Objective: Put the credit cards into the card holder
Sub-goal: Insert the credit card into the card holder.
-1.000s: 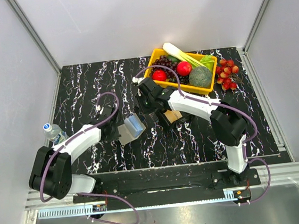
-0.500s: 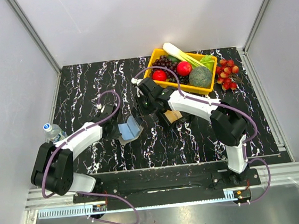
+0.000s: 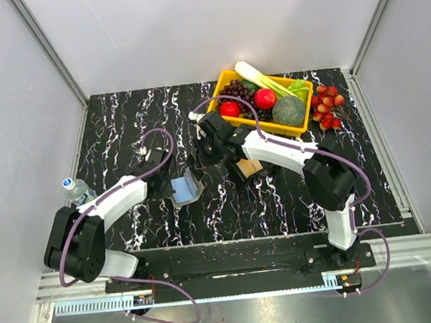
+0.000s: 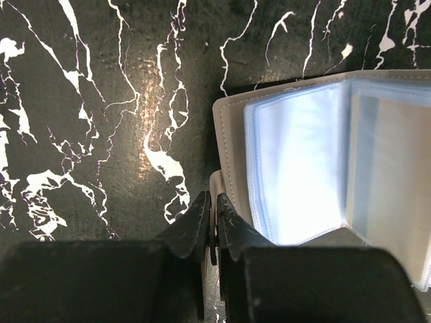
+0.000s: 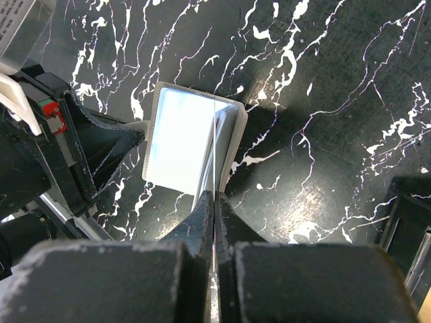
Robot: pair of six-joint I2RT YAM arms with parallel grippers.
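Observation:
The card holder (image 3: 186, 188) is a grey case lying open on the black marble, its clear sleeves (image 4: 296, 168) showing. My left gripper (image 4: 214, 202) is shut on the edge of the holder's grey cover (image 4: 229, 145); from above it (image 3: 168, 184) sits at the holder's left side. My right gripper (image 5: 214, 196) is shut on a thin flat card seen edge-on (image 5: 215, 151), which stands over the holder's fold (image 5: 192, 145). From above, the right gripper (image 3: 198, 161) hangs just above and right of the holder. A tan-brown card (image 3: 249, 167) lies under the right forearm.
A yellow basket (image 3: 226, 79) of fruit and vegetables stands at the back right, with a cluster of red fruit (image 3: 328, 107) beside it. A small water bottle (image 3: 76, 190) stands at the left table edge. A black tray edge (image 5: 411, 222) shows at the right.
My left gripper has pulled the holder a little left and folded it more upright. The right gripper has shifted slightly left toward it, still shut.

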